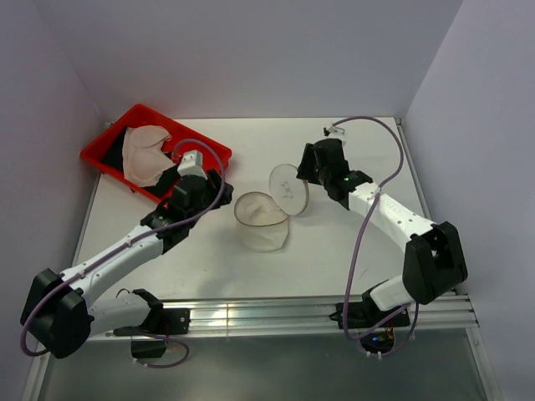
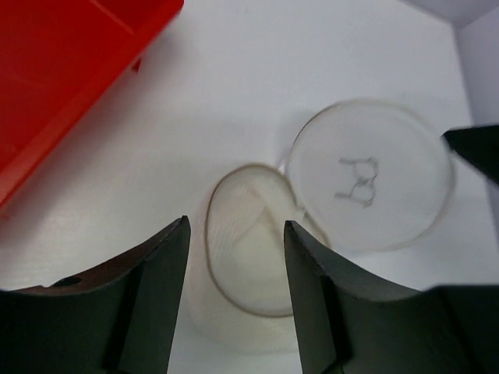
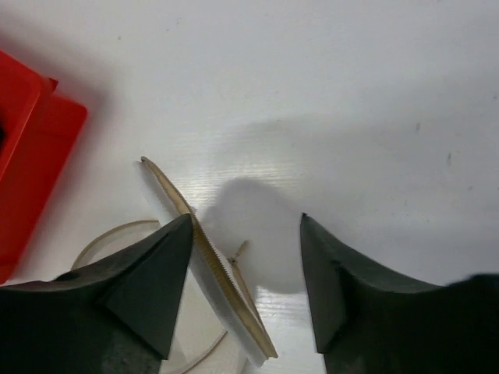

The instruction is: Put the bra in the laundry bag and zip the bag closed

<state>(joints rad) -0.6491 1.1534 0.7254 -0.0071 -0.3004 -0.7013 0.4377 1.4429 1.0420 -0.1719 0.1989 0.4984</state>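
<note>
Left gripper (image 2: 236,226) stands parted and empty, the laundry bag (image 2: 249,257) open-mouthed just ahead between its fingertips. Right gripper (image 3: 245,218), also parted, grips nothing; the bag's upturned lid (image 3: 209,257) lies edge-on beside one finger.

- Top view: high, from the near edge, facing down over the whole table (image 1: 251,150).
- Wrist views: close, past own fingers (image 2: 148,296), sharing bag (image 2: 249,257) and tray (image 2: 62,70).
</note>
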